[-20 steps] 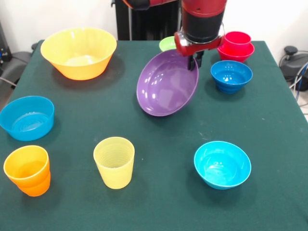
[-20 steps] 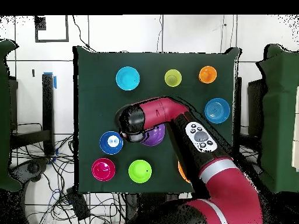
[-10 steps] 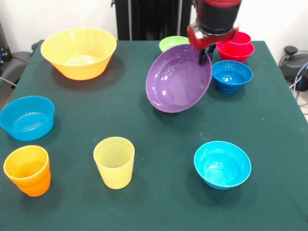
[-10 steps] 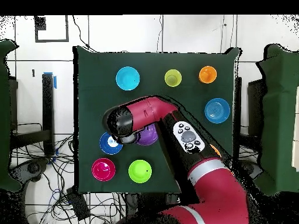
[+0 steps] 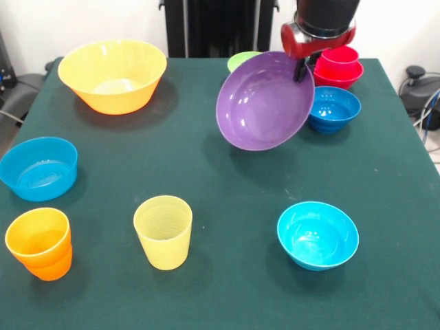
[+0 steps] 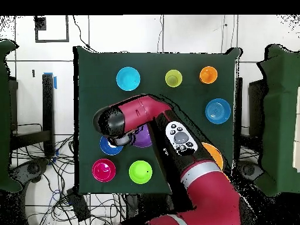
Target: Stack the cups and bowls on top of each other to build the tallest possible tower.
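My gripper [image 5: 300, 70] is shut on the far rim of the wide purple bowl [image 5: 265, 101], which hangs tilted above the table with its inside facing the camera. The bowl's right edge overlaps the dark blue bowl [image 5: 335, 108]. Behind that stands the tower [image 5: 338, 64], a red cup nested in a small red bowl. The lime green bowl [image 5: 240, 60] peeks out behind the purple one. In the overhead view the arm covers most of the purple bowl [image 6: 143, 138] and part of the dark blue bowl [image 6: 107, 147].
The large yellow-orange bowl [image 5: 112, 74] sits at the far left and the light blue bowl [image 5: 38, 167] at the left edge. Along the near side stand the orange cup [image 5: 39, 242], the pale yellow cup [image 5: 163, 231] and the cyan bowl [image 5: 317, 234].
In the front view the gripper has carried the purple bowl up and to the right, until it overlaps the dark blue bowl. Nothing else has moved.
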Available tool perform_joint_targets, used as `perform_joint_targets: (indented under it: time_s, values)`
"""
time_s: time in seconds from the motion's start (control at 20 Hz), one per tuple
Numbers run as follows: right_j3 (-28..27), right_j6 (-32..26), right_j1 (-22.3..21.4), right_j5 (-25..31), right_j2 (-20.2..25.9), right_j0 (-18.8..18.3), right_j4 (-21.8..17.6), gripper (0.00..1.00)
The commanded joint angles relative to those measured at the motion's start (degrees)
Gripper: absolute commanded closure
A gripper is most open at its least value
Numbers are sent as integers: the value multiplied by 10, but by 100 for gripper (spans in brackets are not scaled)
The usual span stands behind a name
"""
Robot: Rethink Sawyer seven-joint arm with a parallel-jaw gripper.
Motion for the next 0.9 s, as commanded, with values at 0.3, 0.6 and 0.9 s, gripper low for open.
perform_joint_targets:
  time_s: [0.3,0.6,0.9]
  values:
    - [43,0,-46,40,3,25,37,100]
    - [70,41,-73,20,-10,53,47,100]
    - [83,78,-84,8,-25,87,65,100]
